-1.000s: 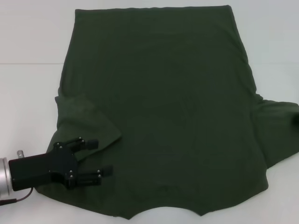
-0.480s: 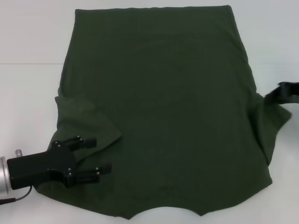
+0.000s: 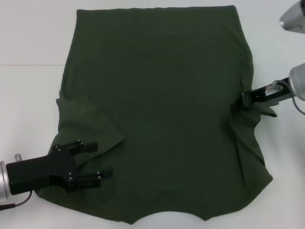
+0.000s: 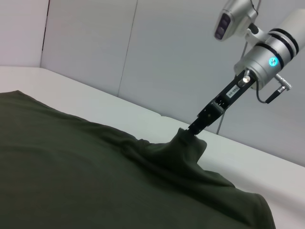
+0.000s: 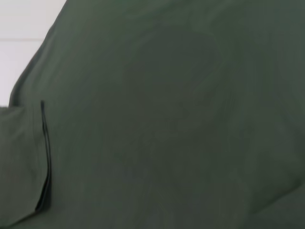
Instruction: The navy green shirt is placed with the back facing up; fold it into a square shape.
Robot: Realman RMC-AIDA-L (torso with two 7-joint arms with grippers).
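The navy green shirt [image 3: 162, 109] lies back up on the white table, spread wide. Its left sleeve [image 3: 90, 124] is folded in over the body. My left gripper [image 3: 102, 159] hovers open above the shirt's near-left corner, with nothing between its fingers. My right gripper [image 3: 244, 99] is shut on the right sleeve fabric [image 3: 252, 119] and holds it raised over the shirt's right edge. The left wrist view shows the right gripper [image 4: 195, 129] pinching a peak of cloth above the shirt [image 4: 95, 171]. Dark green shirt [image 5: 167, 119] fills the right wrist view.
The white table [image 3: 28, 95] surrounds the shirt on the left, right and far sides. A grey wall [image 4: 143, 57] stands behind the table in the left wrist view.
The right gripper has come in from the right edge, carrying the right sleeve up and leftward onto the shirt's side. The left gripper has stayed in place.
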